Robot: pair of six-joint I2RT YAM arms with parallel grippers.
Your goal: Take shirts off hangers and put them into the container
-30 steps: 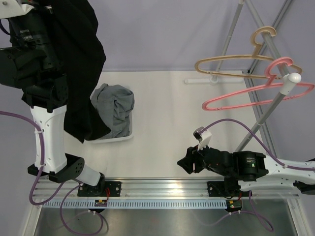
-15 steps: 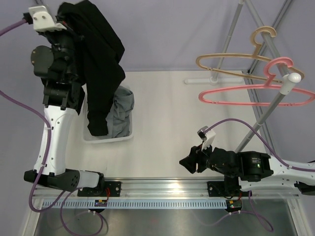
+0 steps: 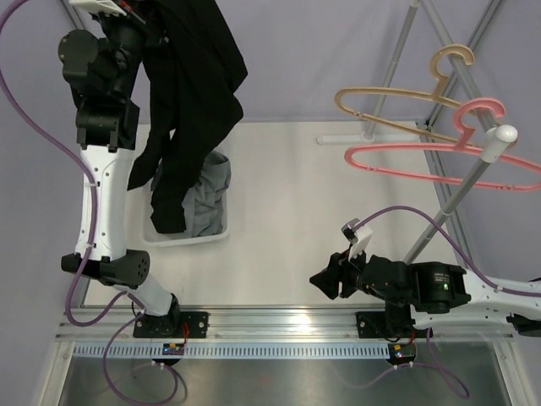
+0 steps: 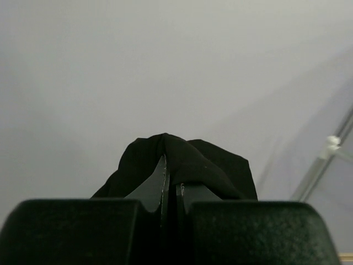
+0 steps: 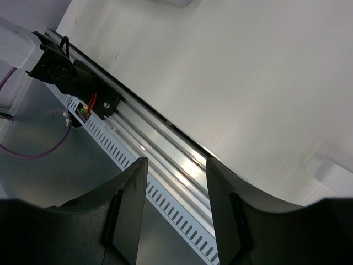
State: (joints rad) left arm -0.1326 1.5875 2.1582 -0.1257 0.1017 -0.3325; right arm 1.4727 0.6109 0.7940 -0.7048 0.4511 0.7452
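Left end effector: your left end effector (image 4: 171, 185) is pinched together on a fold of the black shirt (image 3: 190, 93). It is held high over the far left of the desk (image 3: 287, 211), so the cloth hangs free instead of dragging.
Black shirt: it falls in one long drape from that grip, and its lower end dips into the container (image 3: 190, 240).
Grey shirt: the grey shirt (image 3: 210, 196) lies bunched inside the container, on its right side.
Container: it sits on the desk directly under the drape, which lines it up for a straight drop.
Hangers: the pink hanger (image 3: 439, 156) and the wood hanger (image 3: 380, 101) both hang bare on the rack (image 3: 461, 194) at right.
Right end effector: your right end effector (image 5: 175, 204) has its jaws apart with nothing between them. It is low near the desk's front edge, clear of the work.
Step, as I judge it: this is the last shirt. Lower it so it piles inside before you let go.
Risk: the cloth could spill over the rim.
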